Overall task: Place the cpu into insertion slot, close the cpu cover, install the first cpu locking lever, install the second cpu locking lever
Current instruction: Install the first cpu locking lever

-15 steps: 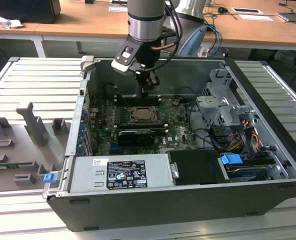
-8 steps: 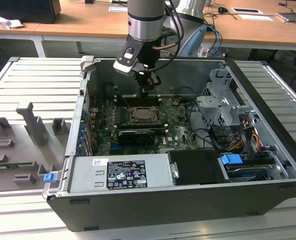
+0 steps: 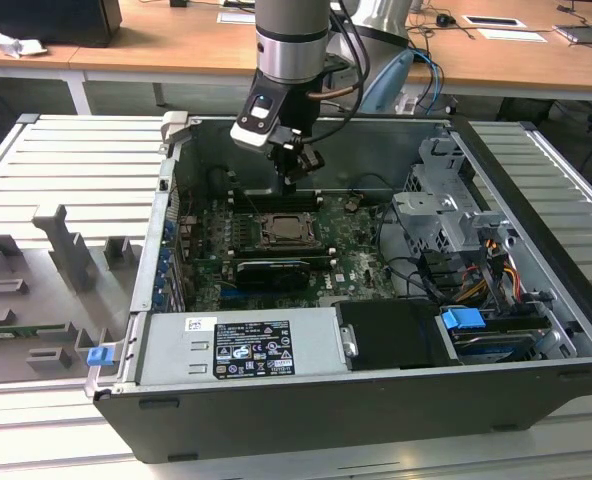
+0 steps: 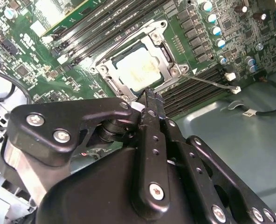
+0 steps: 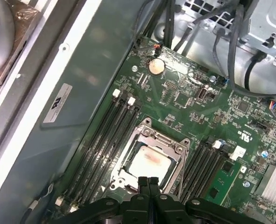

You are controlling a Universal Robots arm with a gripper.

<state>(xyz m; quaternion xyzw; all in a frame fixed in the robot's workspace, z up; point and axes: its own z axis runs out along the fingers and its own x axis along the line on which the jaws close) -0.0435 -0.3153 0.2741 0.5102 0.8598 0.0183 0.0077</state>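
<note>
Hovering gripper point(image 3: 289, 183), slatted table point(image 3: 66, 172), wooden desks point(image 3: 176, 50).

Above insertion slot point(image 3: 286, 232): case open from the top. Graphics card point(image 3: 273, 271) just beside it; drive cage point(image 3: 444, 215) and loose cables point(image 3: 416, 270) crowd the exterior view's right side.

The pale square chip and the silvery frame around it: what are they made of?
The pale silver-beige square chip looks like metal, matte with a soft sheen. The thin silvery square frame around it seems stamped metal too: bright glints along its edges.
</note>
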